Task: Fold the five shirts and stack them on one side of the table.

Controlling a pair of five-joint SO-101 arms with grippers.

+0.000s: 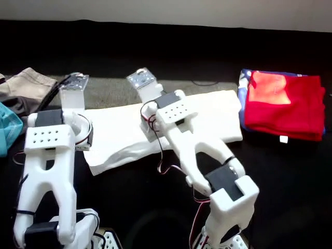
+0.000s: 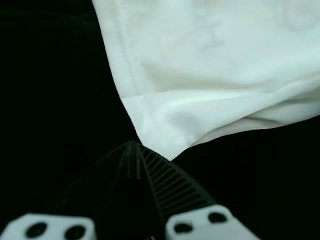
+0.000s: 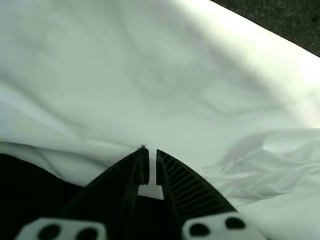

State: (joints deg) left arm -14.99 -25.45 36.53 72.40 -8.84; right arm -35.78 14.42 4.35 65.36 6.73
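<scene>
A white shirt (image 1: 207, 116) lies spread across the middle of the dark table. My left gripper (image 2: 133, 146) is shut, its black fingertips right beside a hemmed corner of the white shirt (image 2: 210, 75), holding nothing. At the shirt's near edge my right gripper (image 3: 150, 154) has its fingers almost together, with white cloth (image 3: 165, 75) showing in the thin slit between them. A folded red shirt (image 1: 290, 106) sits on a folded blue one (image 1: 243, 78) at the right. At the left edge lie a tan shirt (image 1: 26, 85) and a teal shirt (image 1: 8, 129).
The left arm (image 1: 49, 155) stands over the shirt's left end and the right arm (image 1: 202, 150) crosses its middle. A grey mat (image 1: 111, 93) lies behind the white shirt. Bare dark tabletop (image 1: 290, 187) stretches along the front right.
</scene>
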